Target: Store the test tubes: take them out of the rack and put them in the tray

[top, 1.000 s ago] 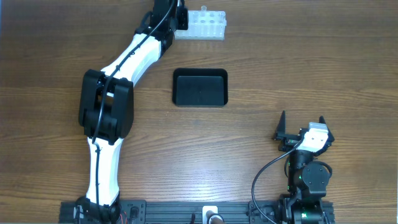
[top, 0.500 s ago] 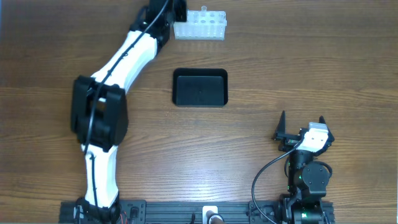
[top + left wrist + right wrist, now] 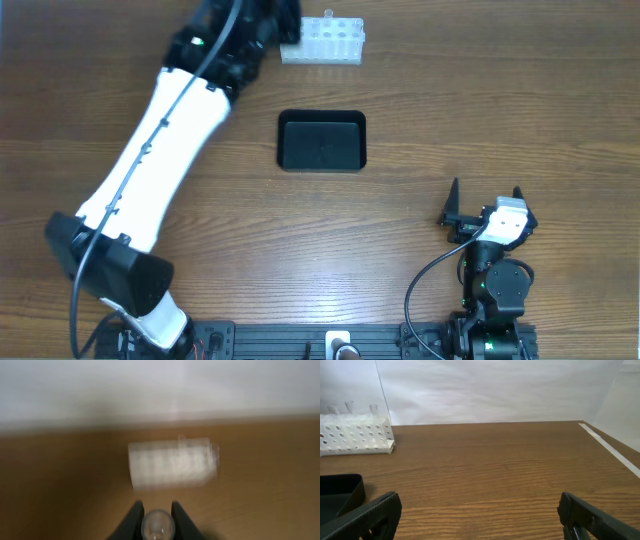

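- Since a second ago the left arm has swung its elbow out and down towards the near left corner of the wooden table [image 3: 500, 80], and its wrist has backed off from the left end of the test tube rack [image 3: 322, 42]. The rack, the tray and the right arm sit where they were.
- Left gripper [image 3: 157, 519]: its fingers are clamped on a test tube [image 3: 158, 529], whose round glass shows between them. The rack stands just ahead of it, apart from the fingers.
- A few tubes [image 3: 372, 409] stand upright in the rack at the far edge of the table.
- The black tray [image 3: 322, 140] lies in the middle of the table, nearer the arms than the rack and well apart from it. No tube shows on its floor, so the task looks barely begun.
- Right gripper [image 3: 487, 190]: parked near its base with fingers spread wide and nothing between them.
- Risks, as I judge them:
  - Smooth glass in a two-finger pinch may slide or tilt during a quick swing to the tray.
  - A low carry could knock the tube's end against the tray rim.
  - A release from too high could let it bounce or roll out.
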### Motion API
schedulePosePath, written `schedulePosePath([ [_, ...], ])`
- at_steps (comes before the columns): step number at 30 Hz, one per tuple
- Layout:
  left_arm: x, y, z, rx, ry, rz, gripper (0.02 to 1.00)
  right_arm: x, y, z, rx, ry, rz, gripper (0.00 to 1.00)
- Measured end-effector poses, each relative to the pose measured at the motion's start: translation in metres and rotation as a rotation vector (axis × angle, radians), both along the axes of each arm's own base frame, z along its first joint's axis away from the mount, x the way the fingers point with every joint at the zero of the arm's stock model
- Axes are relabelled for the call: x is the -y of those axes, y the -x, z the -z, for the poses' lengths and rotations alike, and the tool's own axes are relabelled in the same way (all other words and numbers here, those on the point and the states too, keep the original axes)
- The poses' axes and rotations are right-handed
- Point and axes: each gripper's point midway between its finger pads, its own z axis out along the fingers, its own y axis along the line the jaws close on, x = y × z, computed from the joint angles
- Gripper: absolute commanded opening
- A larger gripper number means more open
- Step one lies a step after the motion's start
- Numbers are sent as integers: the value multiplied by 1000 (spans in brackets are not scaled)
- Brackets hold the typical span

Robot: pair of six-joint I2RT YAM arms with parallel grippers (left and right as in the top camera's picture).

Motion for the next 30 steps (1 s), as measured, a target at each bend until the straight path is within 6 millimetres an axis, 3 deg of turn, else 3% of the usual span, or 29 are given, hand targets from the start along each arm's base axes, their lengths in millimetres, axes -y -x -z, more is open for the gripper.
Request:
schedulePosePath([
  [1, 9, 18, 27, -109, -17, 2, 40, 0, 0, 0, 0, 0, 0, 993],
  [4, 24, 44, 74, -277, -55, -26, 40, 0, 0, 0, 0, 0, 0, 993],
  [7, 34, 55, 121, -394, -111, -57, 42, 0, 0, 0, 0, 0, 0, 991],
  [11, 27, 62, 170, -512, -170, -127, 40, 0, 0, 0, 0, 0, 0, 993],
  [17, 13, 60, 178, -539, -164, -192, 40, 0, 0, 0, 0, 0, 0, 993],
  [24, 9, 58, 209, -594, -195, -216, 42, 0, 0, 0, 0, 0, 0, 993],
  [30, 7, 56, 212, -596, -195, -220, 42, 0, 0, 0, 0, 0, 0, 993],
])
